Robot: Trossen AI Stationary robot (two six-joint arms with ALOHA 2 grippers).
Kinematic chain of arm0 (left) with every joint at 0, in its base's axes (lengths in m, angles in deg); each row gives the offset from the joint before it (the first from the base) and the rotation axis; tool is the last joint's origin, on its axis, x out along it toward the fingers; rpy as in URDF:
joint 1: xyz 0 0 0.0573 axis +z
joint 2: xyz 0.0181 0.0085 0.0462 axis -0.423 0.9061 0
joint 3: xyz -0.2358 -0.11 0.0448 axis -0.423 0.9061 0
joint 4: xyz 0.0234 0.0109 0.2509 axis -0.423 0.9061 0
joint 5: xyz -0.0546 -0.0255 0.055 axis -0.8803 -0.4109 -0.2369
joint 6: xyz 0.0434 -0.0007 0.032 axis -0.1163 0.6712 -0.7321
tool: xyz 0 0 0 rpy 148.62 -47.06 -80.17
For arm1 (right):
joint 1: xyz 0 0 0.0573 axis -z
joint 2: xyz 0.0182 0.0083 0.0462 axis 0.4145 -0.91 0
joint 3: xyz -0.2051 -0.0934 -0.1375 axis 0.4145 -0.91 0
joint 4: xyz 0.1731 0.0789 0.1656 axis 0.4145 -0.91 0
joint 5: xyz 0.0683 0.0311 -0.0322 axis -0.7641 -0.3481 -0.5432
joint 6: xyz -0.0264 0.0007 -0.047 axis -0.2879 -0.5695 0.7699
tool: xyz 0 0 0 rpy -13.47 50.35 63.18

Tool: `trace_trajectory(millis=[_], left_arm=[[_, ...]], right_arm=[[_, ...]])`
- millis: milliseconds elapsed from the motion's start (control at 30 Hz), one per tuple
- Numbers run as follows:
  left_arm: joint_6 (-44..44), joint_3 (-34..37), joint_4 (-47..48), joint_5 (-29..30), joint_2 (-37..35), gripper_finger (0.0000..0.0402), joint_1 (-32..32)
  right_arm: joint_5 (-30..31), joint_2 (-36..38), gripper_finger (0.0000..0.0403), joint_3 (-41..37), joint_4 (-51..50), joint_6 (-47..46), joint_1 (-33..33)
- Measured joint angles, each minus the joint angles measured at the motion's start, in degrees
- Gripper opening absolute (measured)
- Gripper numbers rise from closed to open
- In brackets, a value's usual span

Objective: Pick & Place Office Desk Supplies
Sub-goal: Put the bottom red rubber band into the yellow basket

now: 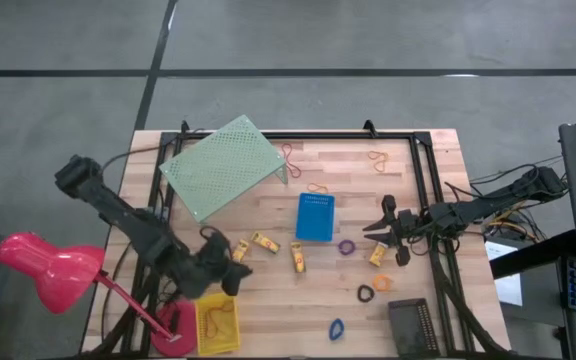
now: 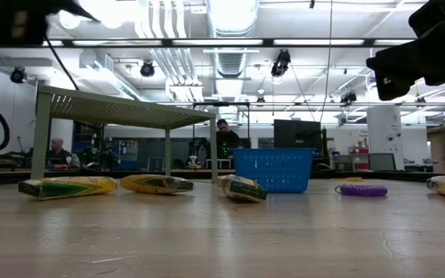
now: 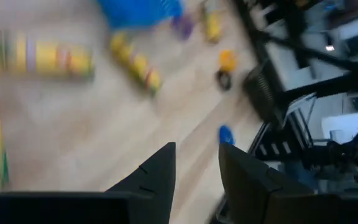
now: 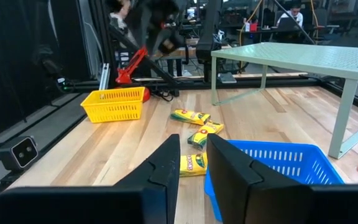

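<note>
The right gripper [image 1: 386,232] hangs at the right of centre in the overhead frame, jaws a narrow gap apart and empty. The nearest supply is a yellow-gold piece [image 1: 378,256] lying on the bench just below it in that frame, long axis running roughly up and down the picture. The purple ring [image 1: 346,246] sits a little further left, beside the blue bin [image 1: 315,216]. I'd judge this arm the nearer one for that piece.

The left gripper [image 1: 230,262] sits lower left, above the yellow bin [image 1: 218,324], jaws a little apart with nothing between them. Three more yellow-gold pieces [image 1: 265,242] lie just to its right.
</note>
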Motion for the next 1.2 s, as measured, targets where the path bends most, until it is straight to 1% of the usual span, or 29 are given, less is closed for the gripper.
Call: trace_trajectory(millis=[100,167,200,300,433,500,600,667,767,967,1100,1200], left_arm=[[-12.8,0.2,-2.2,0.2,-4.6,0.0126,2.8],[-24.3,0.3,-5.1,-1.4,-7.6,0.0126,5.4],[-30.7,0.3,-7.1,-3.3,-8.9,0.0126,7.1],[-44.8,0.3,-11.5,-12.2,-12.0,0.0126,12.9],[-60.4,0.3,-15.6,-27.7,-14.3,0.0126,21.8],[-65.8,0.4,-15.5,-34.2,-15.3,0.0126,25.8],[-69.5,0.4,-15.2,-39.1,-17.5,0.0126,30.4],[-71.8,0.4,-14.1,-39.6,-19.4,0.0124,32.2],[-74.7,0.4,-10.6,-39.3,-23.5,0.0121,33.1],[-75.8,0.4,-0.1,-35.2,-31.4,0.0120,33.2],[-75.8,0.5,5.2,-32.6,-33.3,0.0120,33.2],[-75.9,0.5,4.9,-31.8,-33.7,0.0120,33.2]], right_arm=[[0.0,0.0,0.0084,0.0,0.0,0.0,0.0],[0.0,0.0,0.0086,0.0,0.0,0.0,0.0],[0.0,0.0,0.0086,0.0,0.0,0.0,0.0],[0.0,0.0,0.0086,0.0,0.0,0.0,0.0],[0.0,0.0,0.0080,0.0,0.0,0.0,0.0],[0.0,0.0,0.0077,0.0,0.0,0.0,0.0],[0.0,0.0,0.0072,0.0,0.0,0.0,0.0],[0.0,0.0,0.0069,0.0,0.0,0.0,0.0],[0.0,0.0,0.0068,0.0,0.0,0.0,0.0],[0.0,0.0,0.0076,0.0,0.0,0.0,0.0],[0.0,0.0,0.0082,0.0,0.0,0.0,0.0],[0.0,0.0,0.0085,0.0,0.0,0.0,0.0]])
